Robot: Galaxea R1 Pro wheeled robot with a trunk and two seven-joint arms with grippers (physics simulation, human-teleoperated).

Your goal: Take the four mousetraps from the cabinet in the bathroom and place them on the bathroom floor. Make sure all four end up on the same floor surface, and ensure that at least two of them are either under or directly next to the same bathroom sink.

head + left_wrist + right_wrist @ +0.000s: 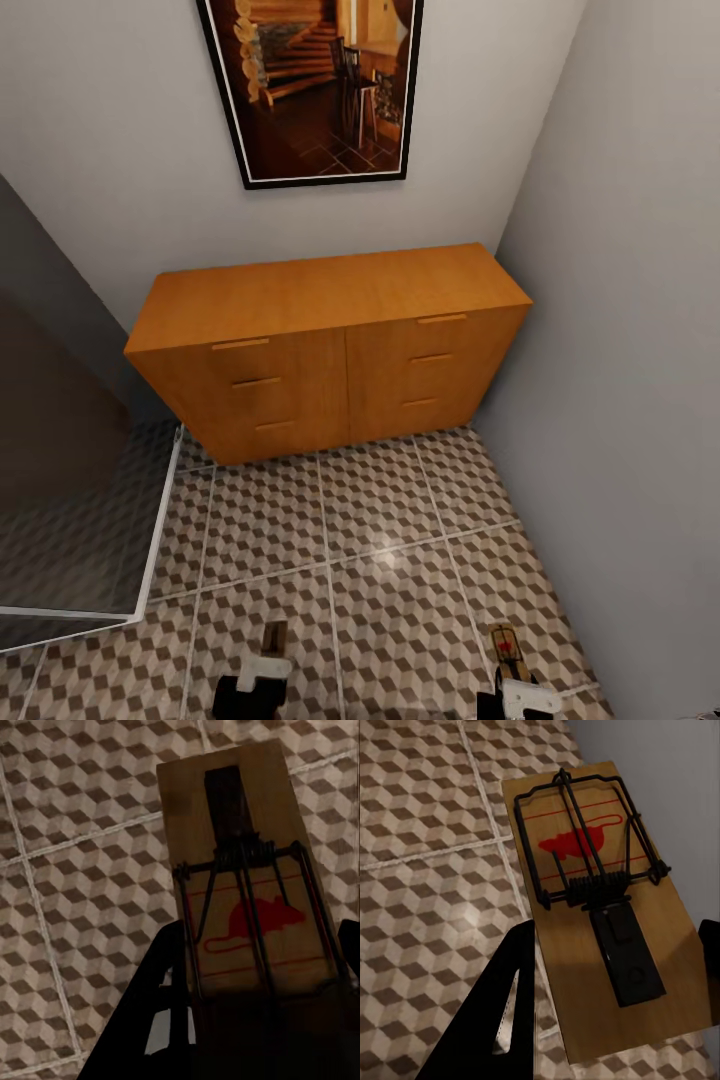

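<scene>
Wooden mousetraps sit clamped one in each gripper, left and right, above the cube-patterned bathroom floor facing the closed cabinet, so none looks placed yet and two more seemingly remain to fetch.

No legible text — just a red mouse emblem, seemingly wordless, on each mousetrap

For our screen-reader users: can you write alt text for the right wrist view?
A wooden mousetrap with a red mouse print and dark wire spring sits between the right pincer fingers, above the cube-patterned bathroom floor, beside a grey wall.
</scene>
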